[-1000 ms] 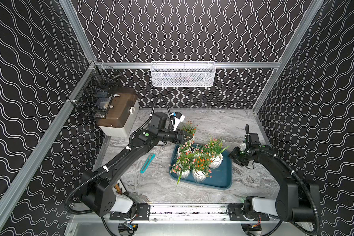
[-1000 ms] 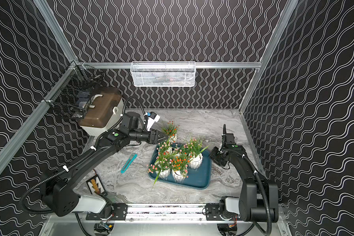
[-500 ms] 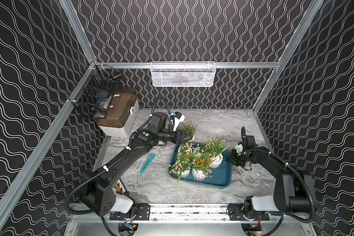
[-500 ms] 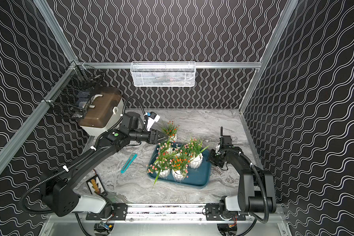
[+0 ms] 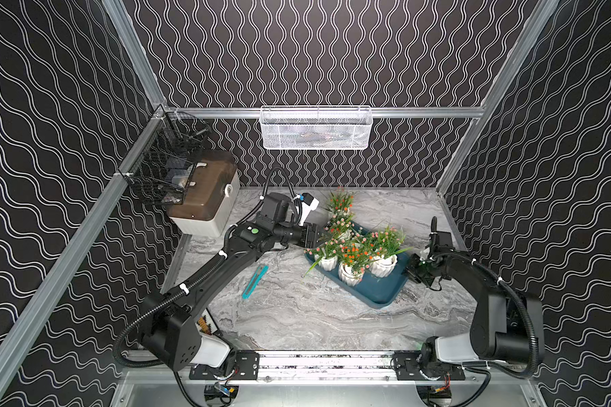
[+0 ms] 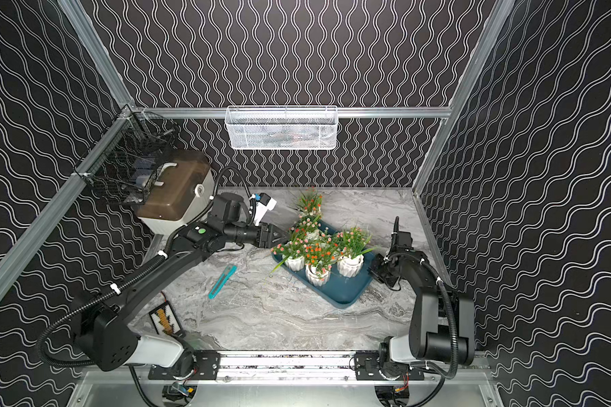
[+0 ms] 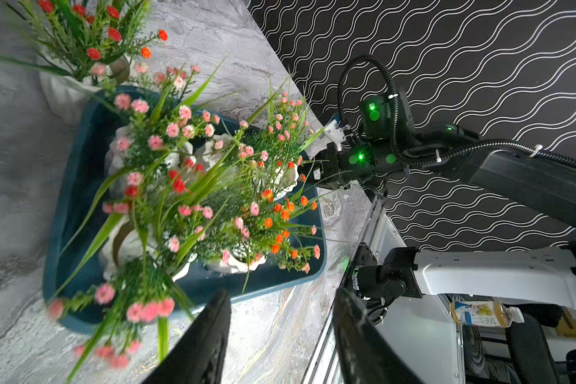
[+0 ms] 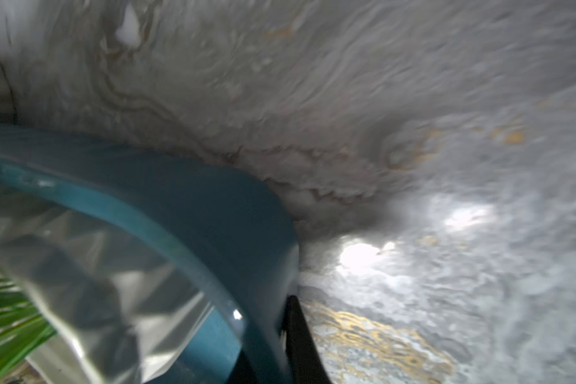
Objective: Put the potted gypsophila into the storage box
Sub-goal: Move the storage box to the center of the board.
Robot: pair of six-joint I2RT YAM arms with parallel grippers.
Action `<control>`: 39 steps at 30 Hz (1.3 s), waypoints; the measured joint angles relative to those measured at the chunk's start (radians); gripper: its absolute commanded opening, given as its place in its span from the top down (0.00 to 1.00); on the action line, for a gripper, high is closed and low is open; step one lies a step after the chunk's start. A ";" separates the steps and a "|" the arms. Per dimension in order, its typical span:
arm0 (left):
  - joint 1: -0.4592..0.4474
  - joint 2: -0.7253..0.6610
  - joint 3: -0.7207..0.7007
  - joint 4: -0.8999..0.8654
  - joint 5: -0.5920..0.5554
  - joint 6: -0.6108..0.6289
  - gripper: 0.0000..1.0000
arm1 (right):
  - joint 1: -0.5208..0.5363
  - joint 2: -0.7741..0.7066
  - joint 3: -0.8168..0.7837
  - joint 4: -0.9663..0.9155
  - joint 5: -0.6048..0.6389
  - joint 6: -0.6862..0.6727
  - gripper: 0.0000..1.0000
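While your right gripper (image 5: 411,273) is pinched shut on the right-hand corner of the storage box (image 5: 380,294) and moving it, your left gripper (image 7: 283,296) stays nearly still. Its jaws stand partly apart with nothing between them. It hangs well above the table beside the box's far-left side, close against the leaves there.

Five of the potted gypsophila (image 5: 350,273) stand inside the box, crowded toward its far end, and the near end is bare. The sixth pot (image 7: 64,93) sits on the table (image 5: 297,317) just outside the far corner. It is beside the rim, and whether it touches the rim I cannot tell. Moving the box, I judge, is your step in hand; that pot is still to go in.

- **Grip:** Aim for the white ribbed wall of the pot, not the foliage, because a grip on stems would likely slip or tip it. Open wider before you close in, since the present gap looks narrow for the pot.
- **Approach:** Come from the open table side so your fingers straddle the pot without nudging the box.
- **Lift:** Raise the pot straight and upright until its base clears the rim and the neighbours' blossoms. The long blades overlap and may drag a neighbouring plant over.
- **Placement:** Carry it to the bare near end rather than forcing it in among the crowd.
- **Right arm:** Hold the corner firmly so the box does not slide when the pot lands.

The teal knife (image 5: 255,282) lies well apart and should not trouble you.
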 measured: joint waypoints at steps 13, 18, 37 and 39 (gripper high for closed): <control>0.000 0.009 0.011 -0.024 -0.024 0.010 0.46 | -0.163 -0.076 -0.045 -0.019 0.023 0.054 0.92; 0.000 0.012 0.013 -0.026 -0.030 0.021 0.46 | -0.227 -0.108 -0.077 -0.015 0.022 0.077 0.93; 0.000 0.021 0.014 -0.046 -0.038 0.022 0.46 | -0.284 -0.200 -0.176 0.105 -0.060 0.253 0.63; 0.000 0.022 0.014 -0.047 -0.040 0.022 0.47 | -0.284 -0.205 -0.176 0.113 -0.074 0.256 0.55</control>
